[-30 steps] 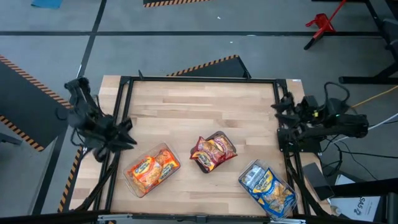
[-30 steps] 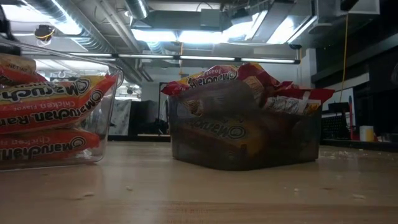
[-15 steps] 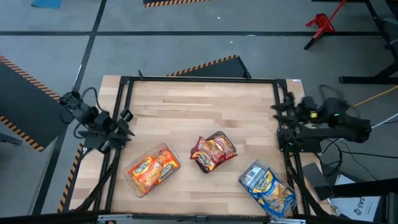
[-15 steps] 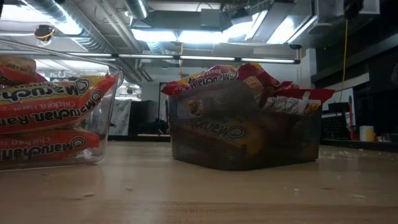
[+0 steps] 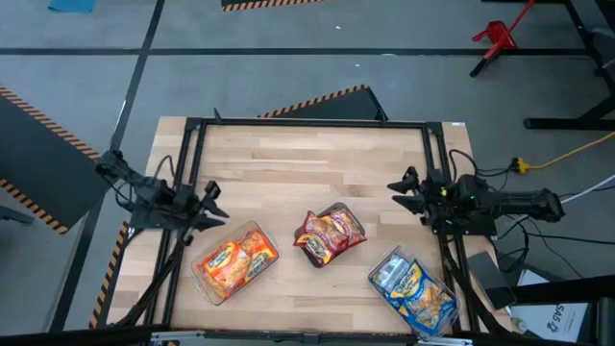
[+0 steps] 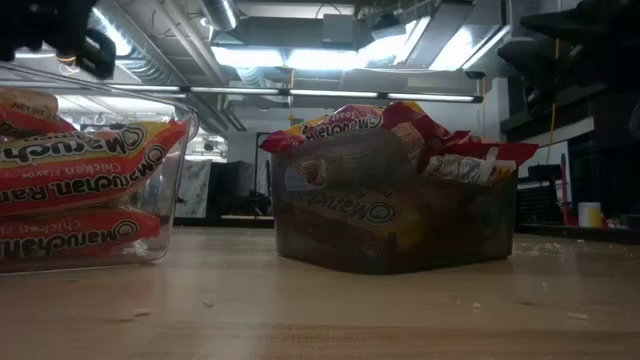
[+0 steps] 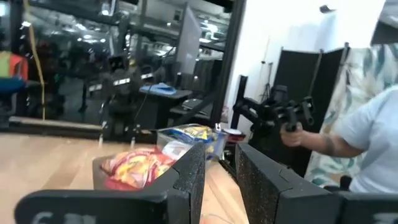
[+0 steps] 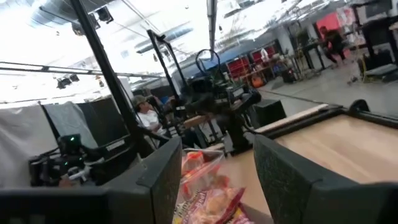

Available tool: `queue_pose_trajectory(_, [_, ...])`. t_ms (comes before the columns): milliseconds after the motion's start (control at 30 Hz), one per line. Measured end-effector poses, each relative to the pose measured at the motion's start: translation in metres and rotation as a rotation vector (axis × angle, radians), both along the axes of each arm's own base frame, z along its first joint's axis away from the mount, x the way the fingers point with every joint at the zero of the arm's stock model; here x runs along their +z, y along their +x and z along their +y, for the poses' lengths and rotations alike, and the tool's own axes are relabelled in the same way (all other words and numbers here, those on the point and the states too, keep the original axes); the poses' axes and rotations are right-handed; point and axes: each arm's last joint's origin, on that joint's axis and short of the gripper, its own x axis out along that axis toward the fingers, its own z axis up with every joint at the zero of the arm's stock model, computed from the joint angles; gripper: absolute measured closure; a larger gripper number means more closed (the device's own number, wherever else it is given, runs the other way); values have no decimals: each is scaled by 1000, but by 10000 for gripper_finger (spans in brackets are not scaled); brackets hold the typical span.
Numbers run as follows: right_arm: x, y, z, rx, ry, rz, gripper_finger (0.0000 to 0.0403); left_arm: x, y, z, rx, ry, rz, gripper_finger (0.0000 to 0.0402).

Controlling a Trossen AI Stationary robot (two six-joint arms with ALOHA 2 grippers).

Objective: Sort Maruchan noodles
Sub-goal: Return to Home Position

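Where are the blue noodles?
High view: the blue noodles lie in a clear bin at the table's lower right corner, beside the dark bin of red packs.

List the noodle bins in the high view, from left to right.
orange-noodle bin → red-noodle bin → blue-noodle bin

Left gripper point(image 7: 219, 167) agape — red noodle packets point(image 7: 132, 172), blue packets point(image 7: 188, 132) beyond.

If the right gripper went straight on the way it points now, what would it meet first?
Likely the left gripper opposite: the right gripper points across the table, and the red noodle packets seem to lie beside that line. Depth is unclear.
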Motion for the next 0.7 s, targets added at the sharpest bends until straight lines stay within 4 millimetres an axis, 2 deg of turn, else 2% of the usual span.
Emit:
queue_pose_trajectory(167, [0, 0, 0, -4, -59, -5, 217, -18, 5, 1, 17, -37, 95, 318])
queue_pose_trajectory(367, [0, 0, 2, 19, -162, -14, 217, -20, 5, 0, -18, 24, 95, 318])
queue_pose_trajectory(700, [-1, 0, 1, -11, -247, -9, 217, -21, 6, 3, 101, 28, 108, 317])
